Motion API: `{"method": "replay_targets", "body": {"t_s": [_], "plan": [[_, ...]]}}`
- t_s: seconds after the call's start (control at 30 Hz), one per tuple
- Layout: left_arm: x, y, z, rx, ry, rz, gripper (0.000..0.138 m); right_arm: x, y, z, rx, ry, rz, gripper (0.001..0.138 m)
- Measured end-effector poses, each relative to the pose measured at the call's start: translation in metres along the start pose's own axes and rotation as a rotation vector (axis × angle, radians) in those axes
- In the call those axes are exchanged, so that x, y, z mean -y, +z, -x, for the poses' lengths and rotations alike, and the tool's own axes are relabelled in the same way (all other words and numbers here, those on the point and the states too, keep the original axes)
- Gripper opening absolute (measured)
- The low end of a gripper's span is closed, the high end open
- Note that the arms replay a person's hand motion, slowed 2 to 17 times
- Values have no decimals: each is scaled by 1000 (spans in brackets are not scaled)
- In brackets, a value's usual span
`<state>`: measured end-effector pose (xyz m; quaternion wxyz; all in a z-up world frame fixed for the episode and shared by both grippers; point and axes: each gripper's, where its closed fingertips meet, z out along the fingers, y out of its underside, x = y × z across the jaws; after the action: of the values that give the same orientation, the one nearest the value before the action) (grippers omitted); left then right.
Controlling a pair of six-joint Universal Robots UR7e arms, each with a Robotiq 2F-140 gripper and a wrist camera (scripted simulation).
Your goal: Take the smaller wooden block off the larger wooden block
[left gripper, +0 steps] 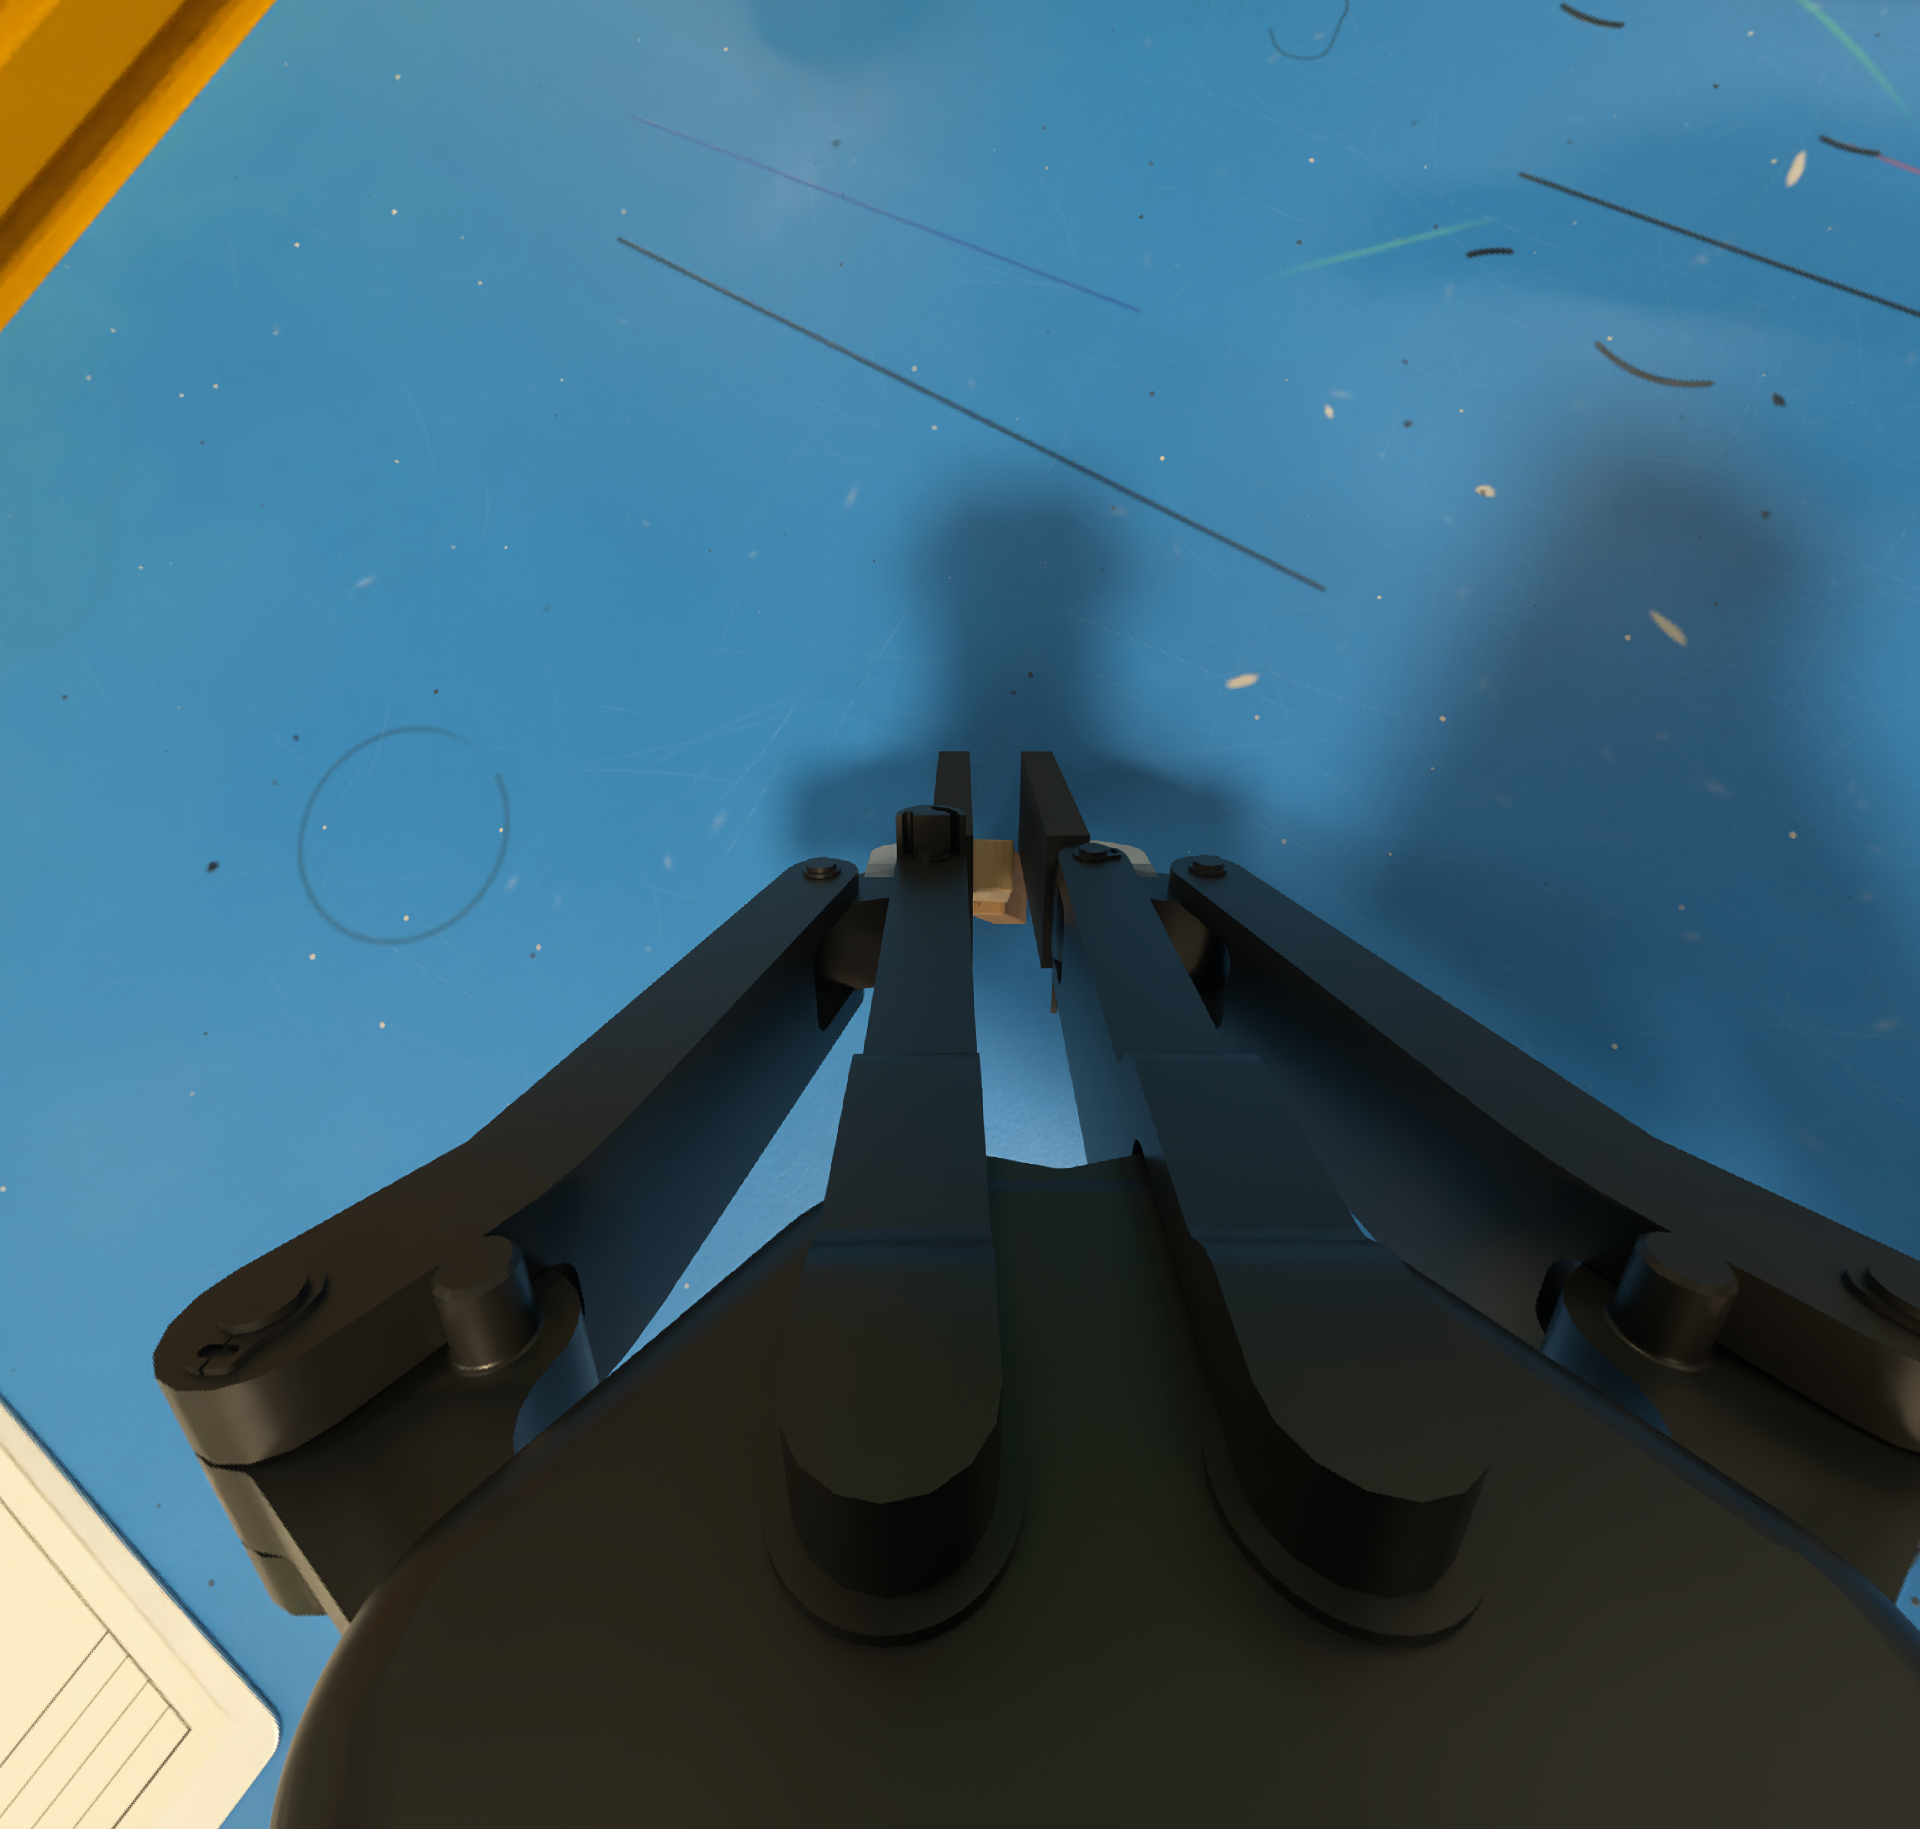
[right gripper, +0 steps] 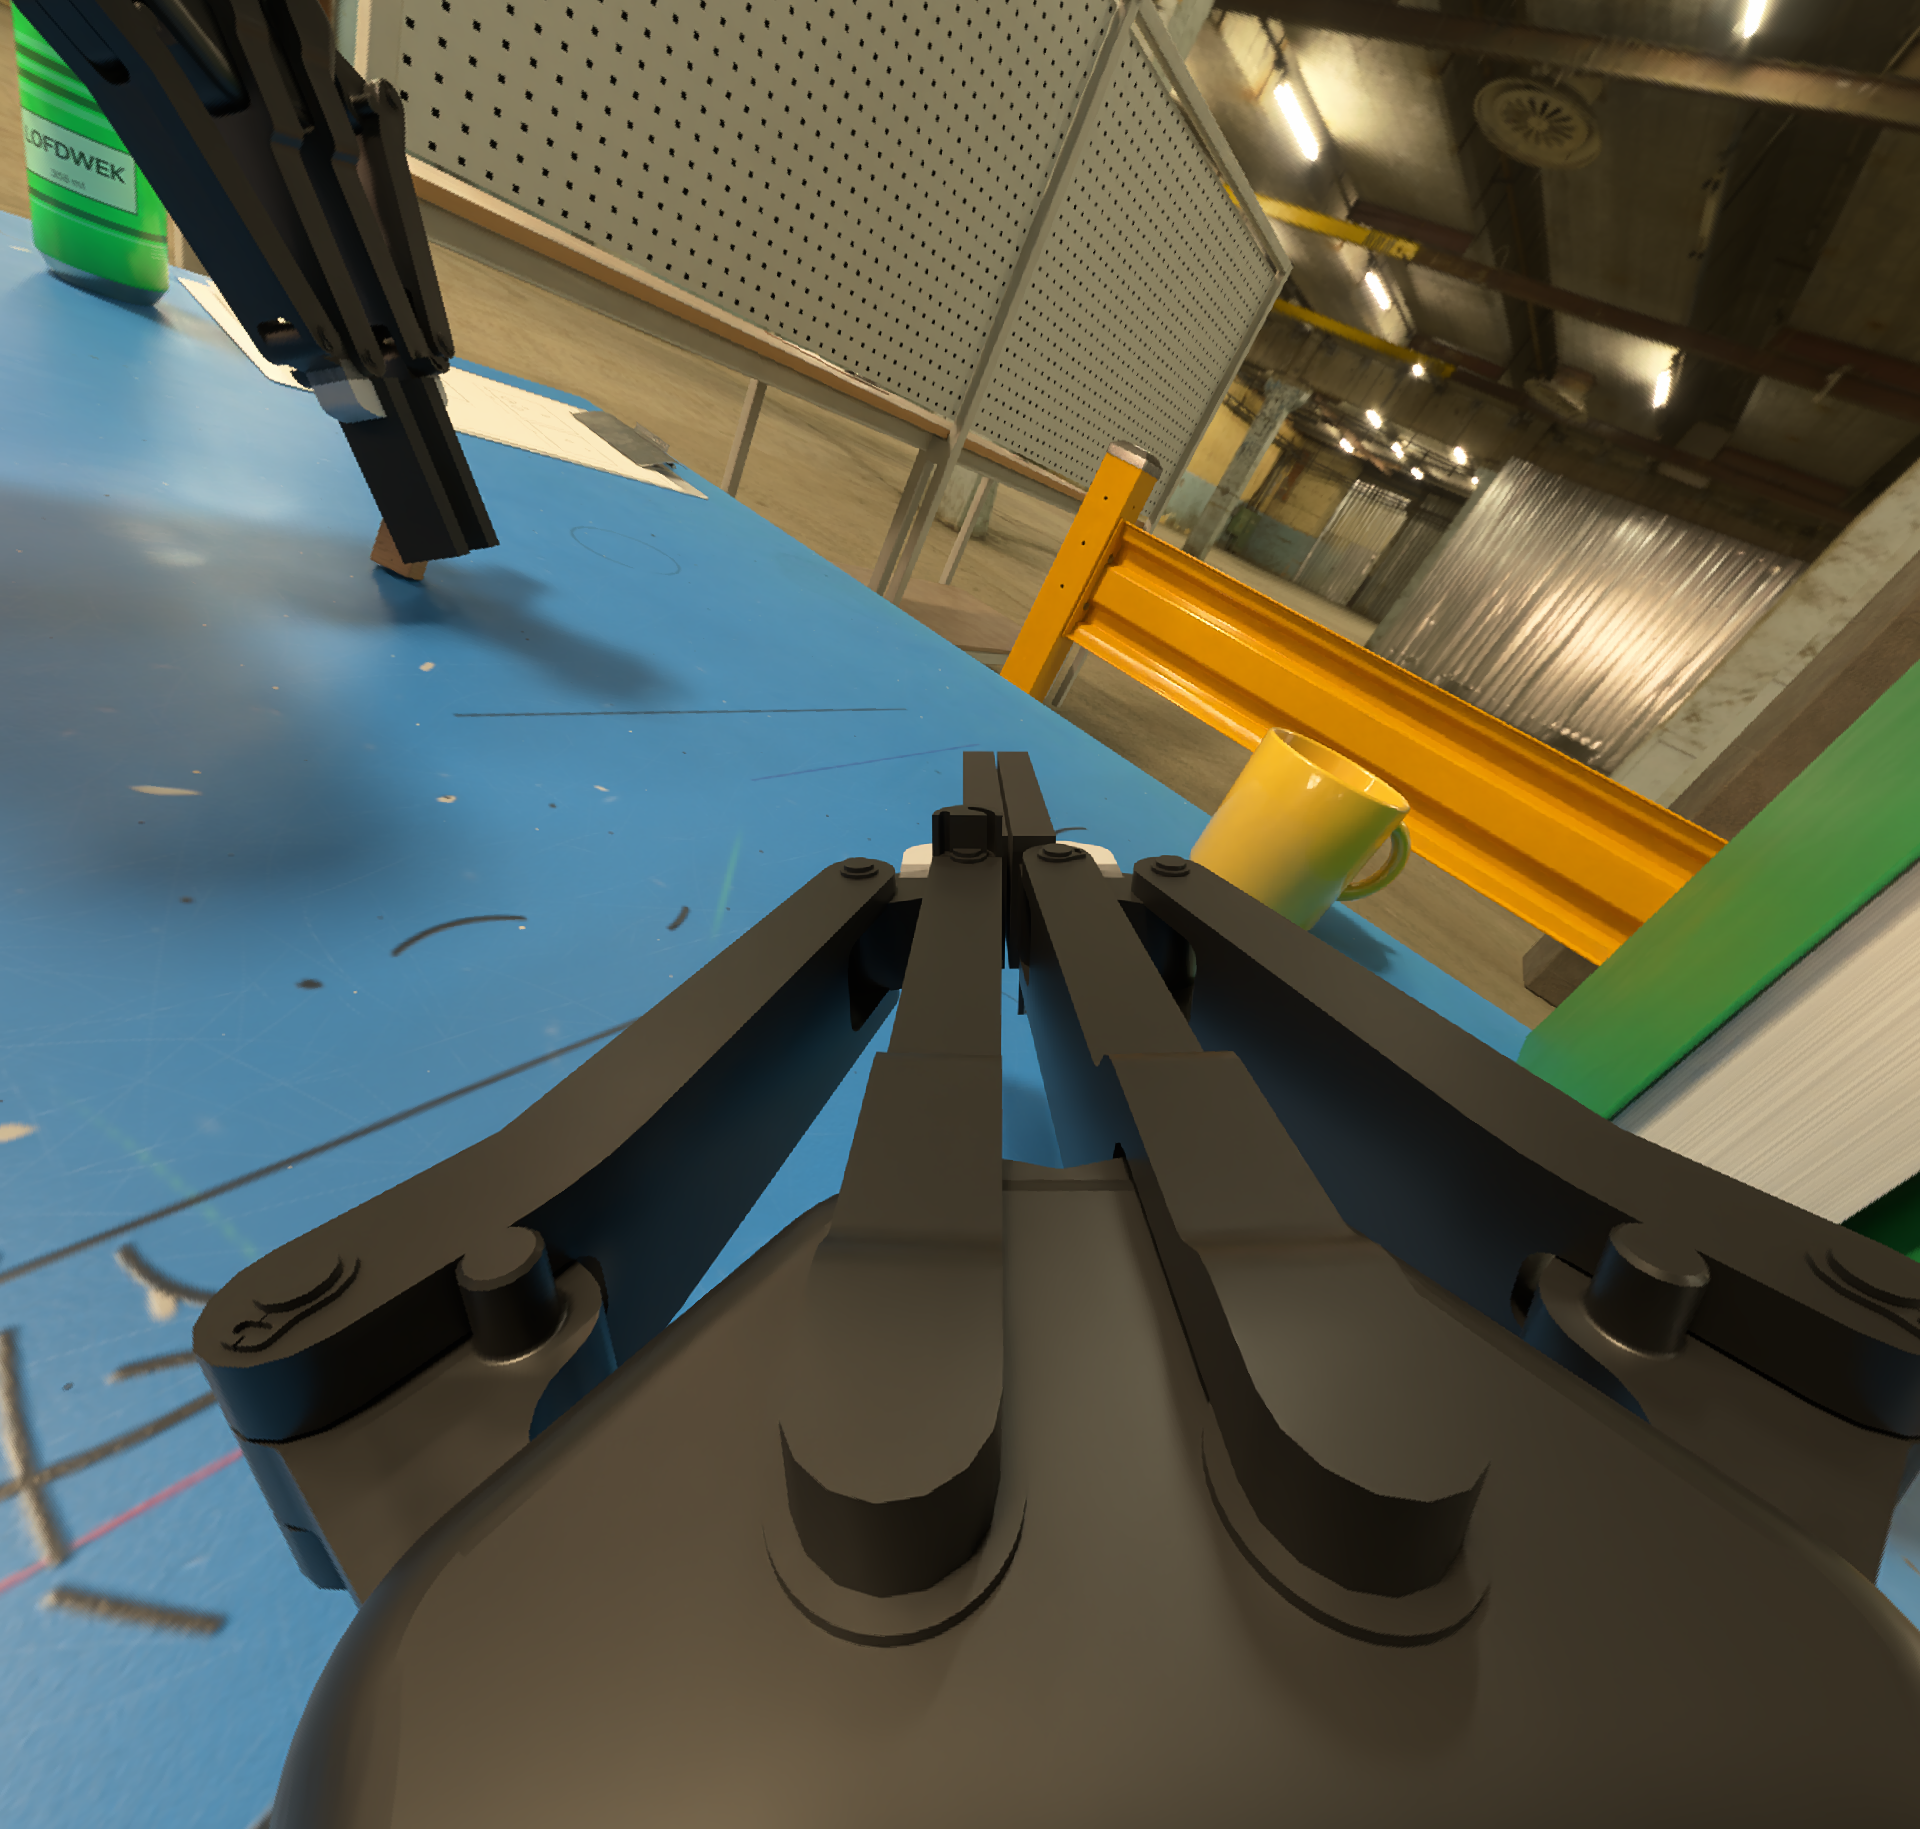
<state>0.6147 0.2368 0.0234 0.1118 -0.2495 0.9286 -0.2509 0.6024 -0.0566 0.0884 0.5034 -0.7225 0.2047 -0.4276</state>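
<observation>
My left gripper point(left gripper: 995, 777) is shut on a small light wooden block point(left gripper: 995, 880), which shows only as a sliver between the fingers. In the right wrist view the left gripper point(right gripper: 447, 532) points down at the blue table point(right gripper: 312, 844). The block point(right gripper: 398, 555) sticks out under its fingertips, at or just above the table surface. I cannot tell whether it touches. The larger wooden block is not in either view. My right gripper point(right gripper: 997, 771) is shut and empty, low over the table near its right edge.
A green can point(right gripper: 94, 190) and a sheet of paper point(right gripper: 540, 418) lie behind the left gripper. A yellow mug point(right gripper: 1299, 823) stands close to the right of my right fingertips. A green-covered book point(right gripper: 1766, 1000) is at the right. An orange rail point(right gripper: 1351, 678) runs beyond the table edge.
</observation>
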Motion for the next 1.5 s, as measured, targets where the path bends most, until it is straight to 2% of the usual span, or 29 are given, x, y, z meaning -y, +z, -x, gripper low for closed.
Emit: {"method": "replay_targets", "body": {"t_s": [0.57, 0.93, 1.2, 1.5], "plan": [[-1, 1, 1, -17, -1, 30, 13, 0, 0, 0, 3, -2, 2, 1], [-4, -8, -6, -65, 9, 36, 13, -1, 1, 1, 5, -3, 5, 1], [-8, -15, -6, -70, 28, 54, 14, -1, 1, 1, 8, -8, 10, 1], [-4, -22, -3, -81, 20, 10, 9, -1, 1, 2, 10, -16, 14, 1]]}}
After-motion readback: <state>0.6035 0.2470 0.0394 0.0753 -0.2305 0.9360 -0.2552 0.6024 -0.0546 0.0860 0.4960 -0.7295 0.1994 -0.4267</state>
